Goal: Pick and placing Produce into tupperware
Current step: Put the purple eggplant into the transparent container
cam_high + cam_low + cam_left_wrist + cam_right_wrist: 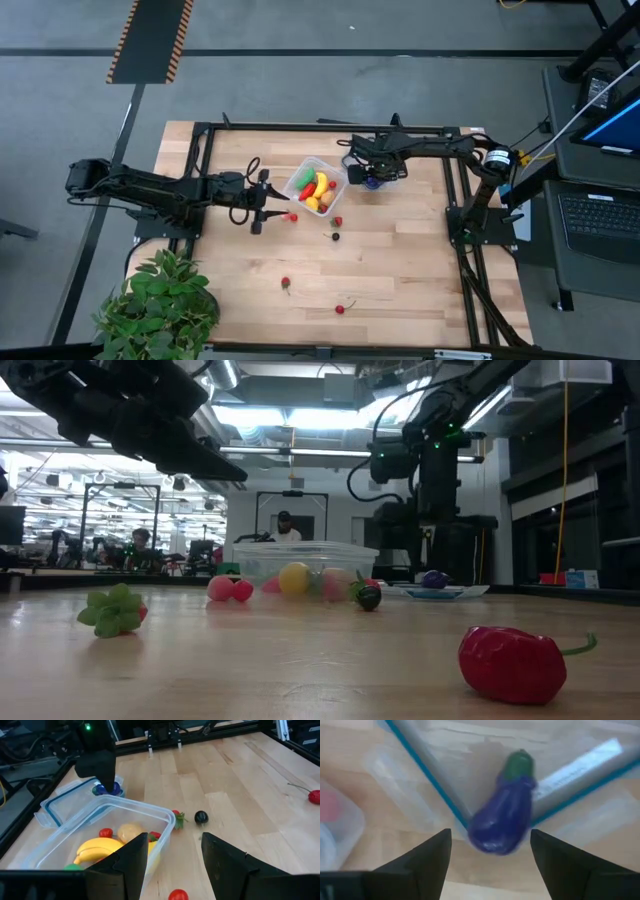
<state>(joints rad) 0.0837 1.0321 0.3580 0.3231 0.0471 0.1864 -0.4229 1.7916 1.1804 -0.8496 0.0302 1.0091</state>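
One purple eggplant (503,811) lies seemingly just beyond the spread right hand (490,857).

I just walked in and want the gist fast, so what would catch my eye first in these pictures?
Mid-table sits the clear tupperware, already holding a yellow banana and other bright toy produce. Right beside it, the right gripper hovers open over a purple eggplant lying on the blue-rimmed lid. The left gripper is open near the tub's other side, above a small red piece, with more red pieces scattered across the wood.
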